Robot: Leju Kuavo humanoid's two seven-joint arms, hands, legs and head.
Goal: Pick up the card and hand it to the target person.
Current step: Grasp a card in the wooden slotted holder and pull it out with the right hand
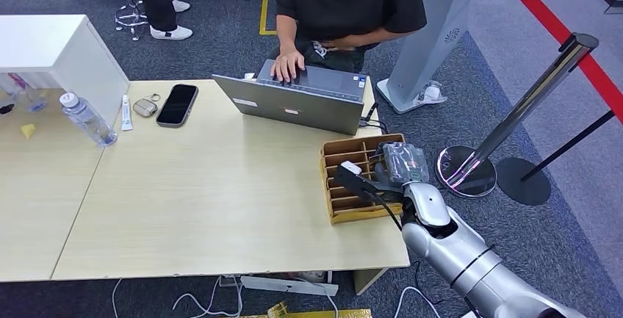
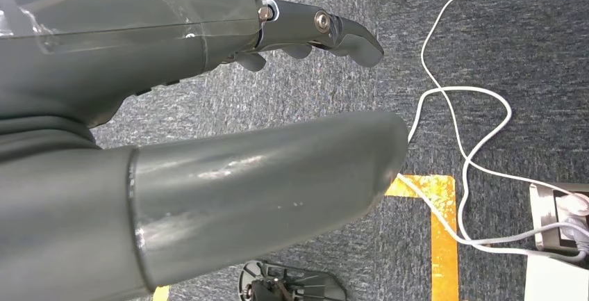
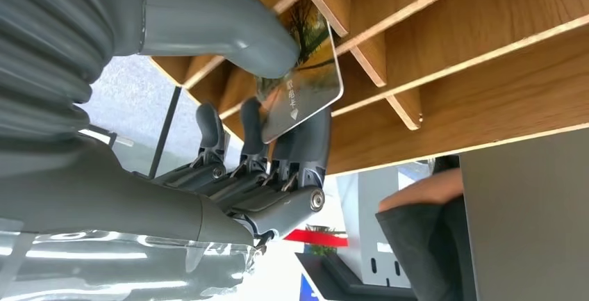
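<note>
Head view shows the right robot hand (image 1: 371,178) reaching over the slotted wooden card holder (image 1: 339,208), which sits at the right end of the light wood worktop (image 1: 206,200). A small white-edged card (image 1: 351,167) shows at the fingertips, just above the holder's dividers. Right wrist view gives the closer look: the thick grey thumb (image 3: 229,26) presses on the face of the card (image 3: 302,89) while the darker fingers (image 3: 250,124) back it from behind, so the right robot hand (image 3: 264,148) is clamped on the card, which stands among the holder's (image 3: 486,58) wooden partitions. Whether the card is clear of its slot, I cannot tell.

Across the worktop a person in a black top (image 1: 345,2) sits with one hand (image 1: 286,64) on the keyboard of an open grey laptop (image 1: 301,98). Farther left lie a black phone (image 1: 177,104), a small key fob (image 1: 145,106), a white tube (image 1: 126,112) and a clear water bottle (image 1: 87,118), beside a white box (image 1: 59,53).

Left wrist view looks down at grey carpet, with the left robot hand (image 2: 278,92) empty, thumb and fingers apart. White cables (image 2: 479,148) loop across the carpet past yellow floor tape (image 2: 441,210) to a power strip (image 2: 559,221).
</note>
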